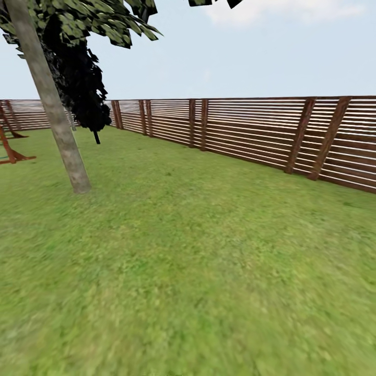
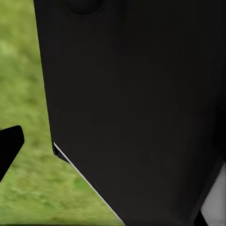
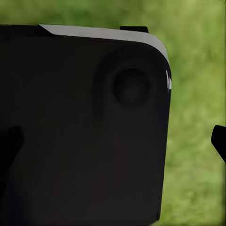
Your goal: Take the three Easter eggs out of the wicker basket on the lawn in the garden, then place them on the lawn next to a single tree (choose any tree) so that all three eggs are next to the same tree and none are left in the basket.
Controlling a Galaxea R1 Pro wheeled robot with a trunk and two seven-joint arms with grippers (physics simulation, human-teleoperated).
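Left gripper: one black fingertip [image 2: 9,143] shows at the edge of the left wrist view, set against blurred green grass; the other finger cannot be made out, so whether the jaws are spread or closed cannot be told. Just beside that fingertip stands a large flat black panel of the robot's body [image 2: 141,103], with a thin pale edge along its lower side.

Right gripper: a black fingertip [image 3: 219,140] shows at one edge of the right wrist view and a dark shape at the opposite edge merges with a rounded black housing [image 3: 84,132] bearing a round recessed knob. Its state cannot be told either. Grass lies beyond it.

Head view, left to right: a reddish-brown wooden frame [image 1: 11,151] at the far left edge; a straight grey-beige mottled tree trunk [image 1: 52,102], leaning, with a green leafy crown; behind it a tall narrow dark cypress-like tree [image 1: 83,89]; then a brown horizontal-slat wooden fence [image 1: 250,130] running to the right edge. The wide, flat, patchy green lawn [image 1: 198,271] spreads across the foreground. Both grippers' distance from the trunk cannot be judged.
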